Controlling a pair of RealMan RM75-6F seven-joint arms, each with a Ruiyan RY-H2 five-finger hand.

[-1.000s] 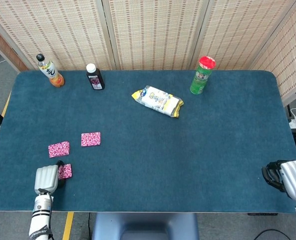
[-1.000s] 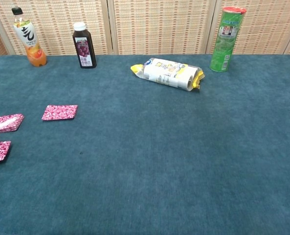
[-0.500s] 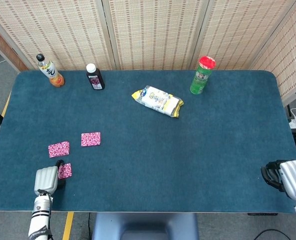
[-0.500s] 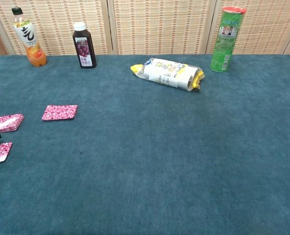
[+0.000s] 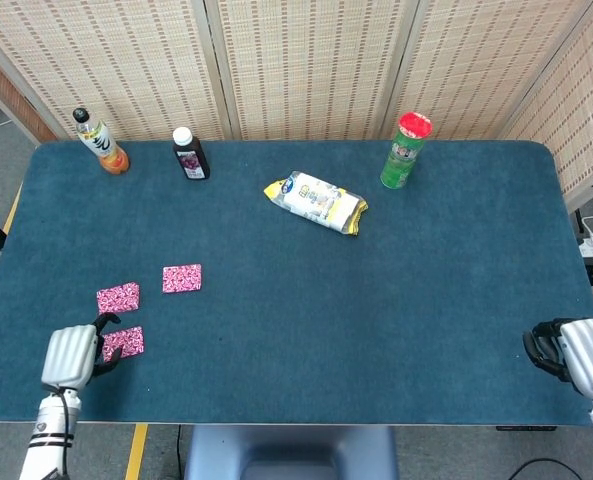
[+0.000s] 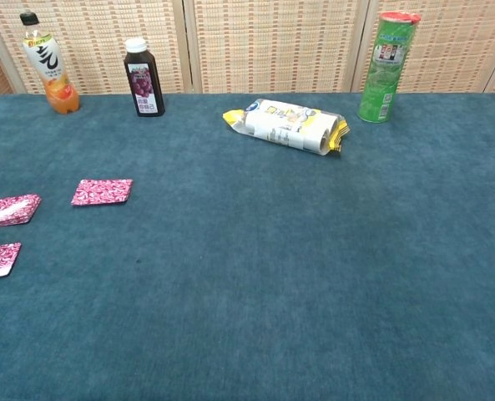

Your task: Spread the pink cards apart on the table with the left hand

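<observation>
Three pink cards [image 5: 182,279] with a patterned print lie flat, separated.

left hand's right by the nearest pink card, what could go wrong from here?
1. The left hand sits just left of the nearest pink card; a stray fingertip could drag it back toward the middle card and undo the spread.
2. That card lies close to the table's front edge, so a pull toward the robot might slide it off.
3. The chest view does not show the hand, leaving only the head view for judging contact.

Ribbed silver-grey left robot hand [image 5: 69,356] with black fingers, matching right robot hand [image 5: 576,356]
</observation>
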